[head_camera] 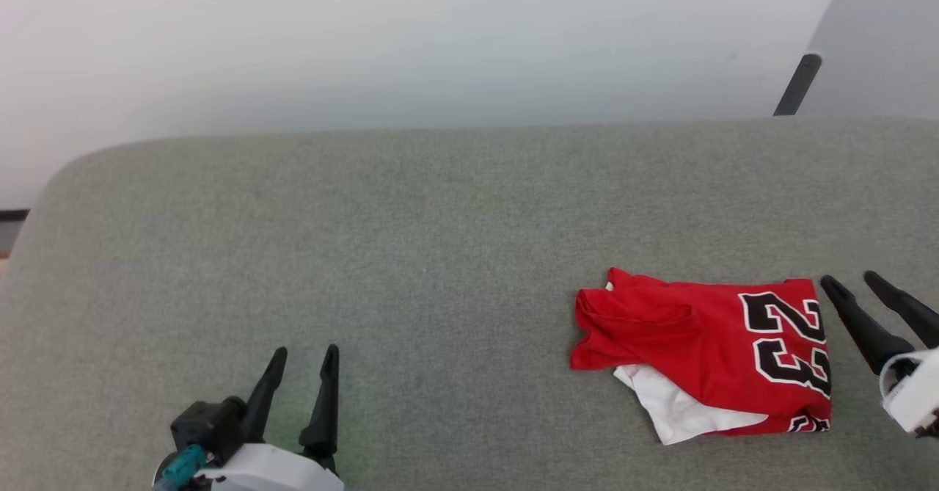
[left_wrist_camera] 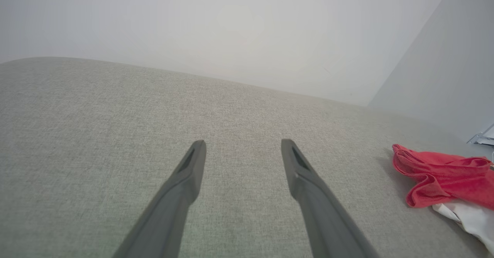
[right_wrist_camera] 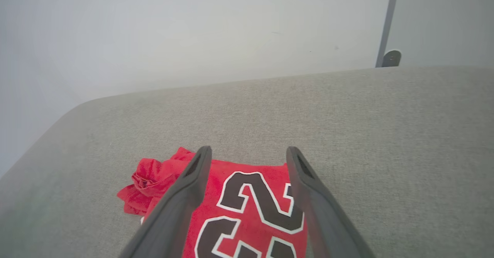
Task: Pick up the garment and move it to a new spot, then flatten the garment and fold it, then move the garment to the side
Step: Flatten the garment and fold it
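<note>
Red folded jersey T-shirt numbered 23 (head_camera: 697, 344) lies lengthwise just left of the right gripper (head_camera: 855, 279), on the grey fabric desk (head_camera: 367, 219); that gripper and the distant left gripper (head_camera: 305, 350) gape wide, empty.

Plain indoor room (lab-like), grey upholstered surface (head_camera: 367, 256), bare white wall (head_camera: 367, 36)

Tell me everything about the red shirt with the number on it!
The shirt is soft-looking red cloth, folded into a rough rectangle and lying flat on the grey surface at the robot's right. A black 23 with white outlines sits sideways at its right end. The left end is bunched, and a white piece pokes out underneath at the near edge. The open right end effector is beside its right end, not gripping it.
</note>
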